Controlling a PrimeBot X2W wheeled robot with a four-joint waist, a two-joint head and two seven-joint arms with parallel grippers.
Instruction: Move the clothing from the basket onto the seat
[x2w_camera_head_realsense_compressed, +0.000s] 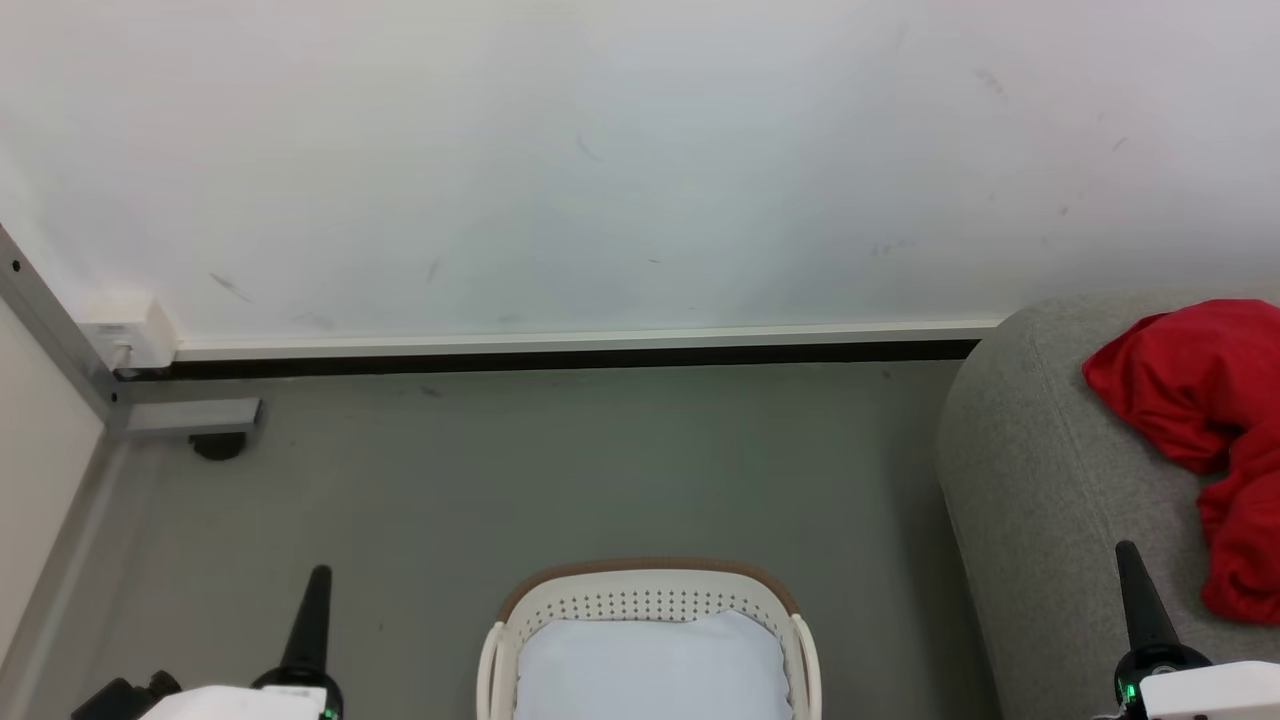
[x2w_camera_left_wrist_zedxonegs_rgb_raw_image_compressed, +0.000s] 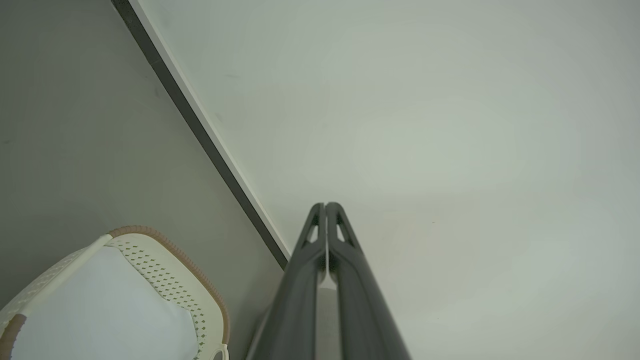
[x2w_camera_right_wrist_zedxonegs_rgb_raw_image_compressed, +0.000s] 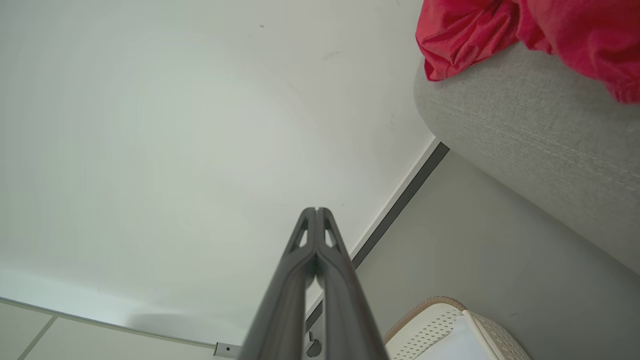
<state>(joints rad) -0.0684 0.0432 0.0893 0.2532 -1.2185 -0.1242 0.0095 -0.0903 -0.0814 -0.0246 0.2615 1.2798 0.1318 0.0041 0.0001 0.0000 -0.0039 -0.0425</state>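
Observation:
The red clothing lies bunched on the light-grey seat at the right; the right wrist view has the clothing lying near the seat's rounded edge. The white basket with a brown rim stands on the floor at bottom centre, and inside it I see just a pale liner. My left gripper is shut and empty, left of the basket. My right gripper is shut and empty, in front of the seat, close to the clothing.
A white wall with a dark skirting strip runs behind the grey floor. A grey metal frame leg with a black foot stands at the far left.

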